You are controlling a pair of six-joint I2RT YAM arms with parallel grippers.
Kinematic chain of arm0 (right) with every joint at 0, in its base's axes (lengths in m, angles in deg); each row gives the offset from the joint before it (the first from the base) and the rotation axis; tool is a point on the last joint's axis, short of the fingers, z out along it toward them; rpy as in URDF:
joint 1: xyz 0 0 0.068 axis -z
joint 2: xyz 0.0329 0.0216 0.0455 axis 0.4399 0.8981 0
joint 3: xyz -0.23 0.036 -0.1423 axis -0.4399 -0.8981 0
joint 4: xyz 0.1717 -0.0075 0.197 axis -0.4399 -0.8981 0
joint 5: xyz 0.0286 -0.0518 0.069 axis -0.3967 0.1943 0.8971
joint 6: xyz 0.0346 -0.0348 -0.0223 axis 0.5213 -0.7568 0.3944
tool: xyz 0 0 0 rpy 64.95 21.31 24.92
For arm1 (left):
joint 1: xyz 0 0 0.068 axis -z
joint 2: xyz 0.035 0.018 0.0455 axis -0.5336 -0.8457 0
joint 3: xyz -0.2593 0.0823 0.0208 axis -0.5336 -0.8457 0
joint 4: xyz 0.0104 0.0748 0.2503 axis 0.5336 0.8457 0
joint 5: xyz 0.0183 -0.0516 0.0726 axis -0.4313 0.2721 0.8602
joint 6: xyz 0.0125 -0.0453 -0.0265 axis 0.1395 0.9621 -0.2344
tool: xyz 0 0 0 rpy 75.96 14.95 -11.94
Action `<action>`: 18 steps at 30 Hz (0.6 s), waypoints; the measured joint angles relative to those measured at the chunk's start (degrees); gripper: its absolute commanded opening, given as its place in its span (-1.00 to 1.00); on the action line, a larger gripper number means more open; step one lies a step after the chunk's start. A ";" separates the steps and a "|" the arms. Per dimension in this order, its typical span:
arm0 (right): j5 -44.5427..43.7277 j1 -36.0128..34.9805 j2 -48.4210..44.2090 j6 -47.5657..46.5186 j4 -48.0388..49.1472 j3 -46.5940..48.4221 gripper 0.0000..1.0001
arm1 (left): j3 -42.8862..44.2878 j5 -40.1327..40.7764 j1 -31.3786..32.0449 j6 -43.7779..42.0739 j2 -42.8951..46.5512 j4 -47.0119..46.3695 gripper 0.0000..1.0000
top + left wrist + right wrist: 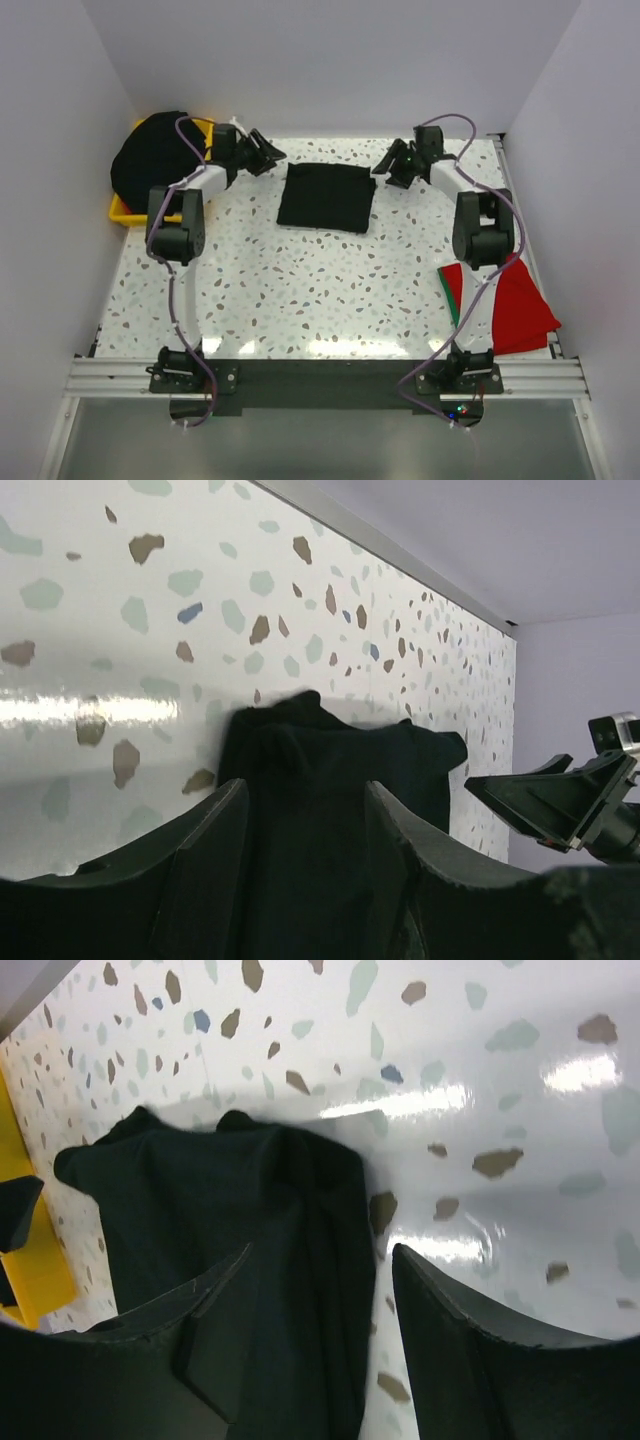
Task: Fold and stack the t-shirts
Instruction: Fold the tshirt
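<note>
A black t-shirt (327,197) lies folded into a rectangle at the back middle of the table. My left gripper (268,153) hangs by its back left corner, open; in the left wrist view the shirt (340,770) lies beyond the spread fingers (215,850), nothing pinched. My right gripper (392,165) hovers open at the back right corner. In the right wrist view the gripper (320,1260) straddles the edge of the shirt (220,1200) without holding it. A pile of black t-shirts (155,155) fills the bin. A red t-shirt (520,305) lies at the right edge.
The yellow bin (120,210) stands at the back left, against the wall, and shows at the left of the right wrist view (35,1260). White walls close in the speckled table (300,280) on three sides. The right gripper (560,800) shows in the left wrist view.
</note>
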 measured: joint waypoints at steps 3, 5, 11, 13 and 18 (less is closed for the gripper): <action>-3.76 -0.90 -6.75 -1.46 -0.22 -5.86 0.17 | -5.68 2.01 0.76 -0.04 5.14 -0.52 0.00; -6.19 -2.32 -10.25 -2.67 -0.24 -7.69 0.14 | -9.03 4.15 1.84 -0.35 8.22 -0.83 -0.09; -11.30 -10.34 -11.34 -5.29 -0.04 -7.67 0.13 | -10.60 9.25 7.04 -2.47 10.05 0.04 -0.40; -11.91 -12.70 -10.73 -5.86 -0.35 -7.67 0.12 | -10.62 10.64 9.09 -3.32 9.92 0.79 -0.49; -13.33 -14.29 -8.74 -6.56 -1.46 -8.50 0.11 | -10.64 12.46 13.29 -4.57 8.90 2.89 -0.72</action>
